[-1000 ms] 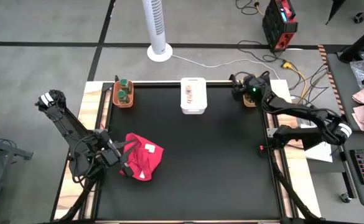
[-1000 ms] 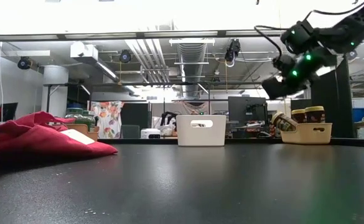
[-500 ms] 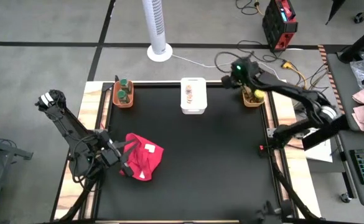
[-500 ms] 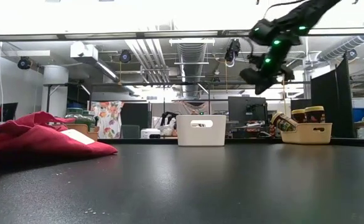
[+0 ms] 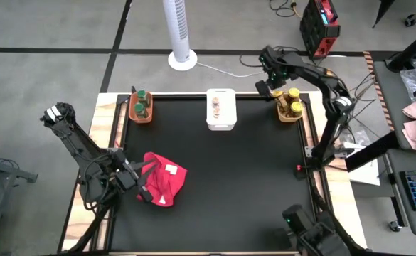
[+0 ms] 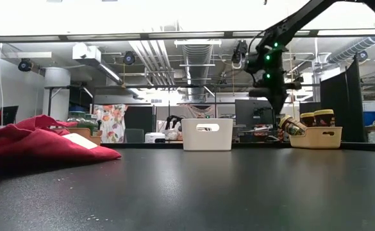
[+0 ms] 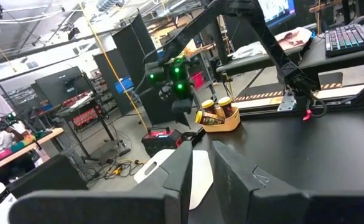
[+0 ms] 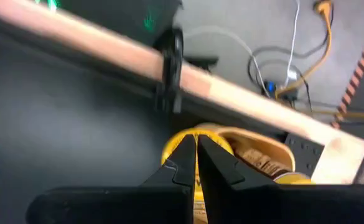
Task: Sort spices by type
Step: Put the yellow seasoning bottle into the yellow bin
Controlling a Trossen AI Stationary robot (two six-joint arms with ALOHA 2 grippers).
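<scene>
Spice jars stand in three bins along the far edge. Green-lidded ones are in the orange bin (image 5: 141, 112), pale ones in the white bin (image 5: 220, 119), and yellow-lidded ones (image 5: 294, 100) in the yellow bin (image 5: 288, 118) (image 6: 315, 136). One yellow-lidded jar (image 6: 291, 126) leans on that bin's left end. My right gripper (image 5: 267, 88) (image 6: 278, 109) (image 8: 196, 142) hangs shut and bare above that end, pointing steeply down. My left gripper (image 5: 138, 182) (image 7: 200, 152) lies level at the left edge of the red cloth (image 5: 165, 178) (image 6: 40, 138), which is heaped on the mat. My left gripper comes level from the table's left onto the red cloth's left edge (image 5: 145, 186). The gripper's own body hides the place of contact from above, and the wrist view shows no cloth between the fingertips. The cloth rests heaped on the mat.
The middle and near part of the black mat (image 5: 229, 192) lie bare between the cloth and the bins. Beyond the far edge stand a white tower fan (image 5: 180, 35), cables and a red box (image 5: 318, 27).
My right gripper has stayed above the yellow bin, rising toward the table's far edge and slightly left. It has tipped from nearly level to steeply downward. The yellow-lidded jars in the bin now show from above.
</scene>
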